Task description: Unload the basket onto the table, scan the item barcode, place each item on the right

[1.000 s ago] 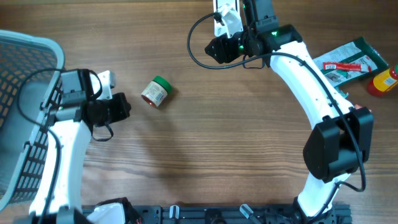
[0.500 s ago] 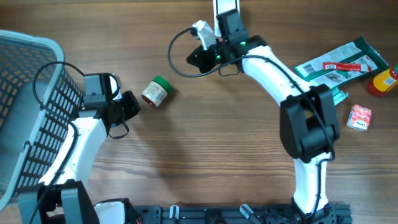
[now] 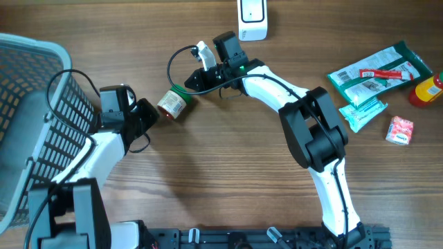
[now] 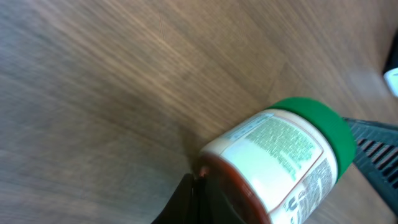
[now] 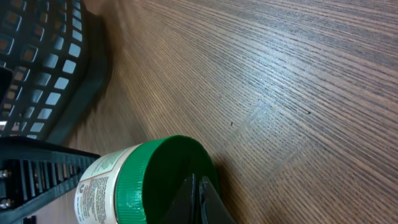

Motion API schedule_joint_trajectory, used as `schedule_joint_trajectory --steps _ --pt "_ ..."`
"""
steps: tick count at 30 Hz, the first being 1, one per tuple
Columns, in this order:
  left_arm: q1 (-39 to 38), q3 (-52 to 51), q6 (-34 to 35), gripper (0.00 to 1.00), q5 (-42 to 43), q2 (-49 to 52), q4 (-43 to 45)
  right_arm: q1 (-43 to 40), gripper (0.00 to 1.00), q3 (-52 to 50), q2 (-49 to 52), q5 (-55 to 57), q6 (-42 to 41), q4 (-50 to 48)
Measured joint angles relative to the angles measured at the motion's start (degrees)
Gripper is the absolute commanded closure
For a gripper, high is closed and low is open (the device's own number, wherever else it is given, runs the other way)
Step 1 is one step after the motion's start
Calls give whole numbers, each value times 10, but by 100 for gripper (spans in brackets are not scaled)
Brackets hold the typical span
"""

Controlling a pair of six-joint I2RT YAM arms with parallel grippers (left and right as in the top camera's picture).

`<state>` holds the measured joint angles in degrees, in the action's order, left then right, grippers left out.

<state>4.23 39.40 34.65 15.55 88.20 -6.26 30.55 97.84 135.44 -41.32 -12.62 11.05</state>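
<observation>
Warm brown wood-grain table (image 3: 208, 183) under soft, even light

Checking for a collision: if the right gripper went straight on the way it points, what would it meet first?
The green lid of the jar, directly ahead of the right gripper; whether they already touch is unclear.

Nothing here can actually be read. The label (image 4: 281, 144) on the jar (image 4: 273, 163), touching the tip of the left claw (image 4: 198, 200), carries fine green and dark print that is too blurred to make out. The green packets (image 3: 377, 72), well to the right of the right claw (image 3: 188, 81), show white-and-dark printing too small to read.
</observation>
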Motion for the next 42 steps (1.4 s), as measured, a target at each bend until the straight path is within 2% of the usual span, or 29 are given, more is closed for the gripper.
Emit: schedule_joint_trajectory --steps 7,15,19,25,35,42 --pt "-63 -5 37 96 15 41 86 -9 96 0 0 2 -24 27" --pt "-86 -6 54 96 13 42 111 -43 96 1 0 -11 -47 163" --pt "-115 -6 56 96 11 42 134 -62 96 1 -5 -13 -30 188" --pt "-135 -6 60 96 0 68 154 -62 96 1 -64 3 5 241" --pt "-141 -6 62 96 -3 69 168 -62 96 0 -70 17 25 329" --pt "-192 -6 63 96 -13 71 201 -98 96 0 -84 34 34 376"
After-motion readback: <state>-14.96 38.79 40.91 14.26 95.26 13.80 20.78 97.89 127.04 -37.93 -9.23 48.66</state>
